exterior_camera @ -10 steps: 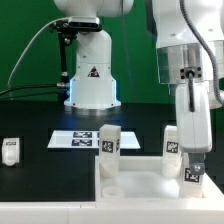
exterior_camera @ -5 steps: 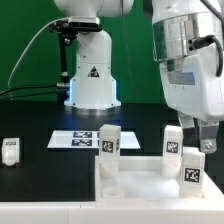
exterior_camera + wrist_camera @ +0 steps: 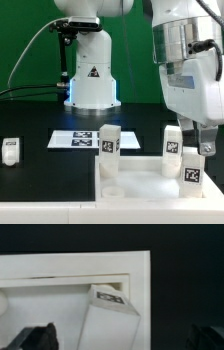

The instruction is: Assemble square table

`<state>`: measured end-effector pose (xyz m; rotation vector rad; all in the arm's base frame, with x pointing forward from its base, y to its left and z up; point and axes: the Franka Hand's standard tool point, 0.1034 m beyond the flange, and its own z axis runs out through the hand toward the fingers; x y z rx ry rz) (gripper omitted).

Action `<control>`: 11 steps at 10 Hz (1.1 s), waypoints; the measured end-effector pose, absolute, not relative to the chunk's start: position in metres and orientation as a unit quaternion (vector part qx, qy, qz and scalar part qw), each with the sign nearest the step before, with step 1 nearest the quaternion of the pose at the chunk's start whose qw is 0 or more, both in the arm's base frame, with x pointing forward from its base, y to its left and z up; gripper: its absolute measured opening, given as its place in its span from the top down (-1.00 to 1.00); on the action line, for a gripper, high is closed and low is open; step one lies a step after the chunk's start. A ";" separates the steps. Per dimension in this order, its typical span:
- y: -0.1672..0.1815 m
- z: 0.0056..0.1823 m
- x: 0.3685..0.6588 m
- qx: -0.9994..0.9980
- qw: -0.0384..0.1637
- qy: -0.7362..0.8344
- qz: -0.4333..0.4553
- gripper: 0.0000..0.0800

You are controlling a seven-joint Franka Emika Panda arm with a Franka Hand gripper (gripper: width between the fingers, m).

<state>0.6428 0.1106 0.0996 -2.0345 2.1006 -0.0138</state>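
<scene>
Fingers [image 3: 207, 150] hang spread wide and pinch nothing, poised just above and beside the leg [image 3: 189, 168] that stands in the slab's near corner on the exterior view's right. In the wrist view the two dark fingertips [image 3: 38, 336] show well apart, with that same leg [image 3: 112, 317] rising between them, its tag facing the camera.

The square slab [image 3: 140, 188] lies flat near the front edge of the bench, its raised rim and an open round socket [image 3: 112, 190] plain to see. A second leg [image 3: 108, 143] stands upright at the slab's far corner on the exterior view's left. A third leg [image 3: 172, 140] stands just behind the right-hand one; whether it sits on the slab or on the bench behind it I cannot tell. A fourth leg [image 3: 11, 152] lies on the bench well apart, toward the edge on the exterior view's left. The marker board [image 3: 80, 138] rests flat toward the back of the bench.

By their look these parts are light, rigid plastic, smooth and probably somewhat slippery, unlikely to give under pressure. A leg seems best taken across two opposite flat faces, around mid-height or higher, so it stays upright and does not twist. An upright leg may tip easily if nudged from the side, and the light slab could slide when a leg is pushed or turned into its socket.
</scene>
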 end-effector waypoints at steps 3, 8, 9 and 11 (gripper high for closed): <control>0.110 0.098 0.642 -0.692 0.108 0.714 -0.004 -0.62; 0.100 0.103 0.644 -0.716 0.108 0.690 -0.011 -0.62; 0.087 0.112 0.643 -0.732 0.111 0.672 -0.017 -0.62; 0.057 0.133 0.636 -0.765 0.121 0.632 -0.020 -0.62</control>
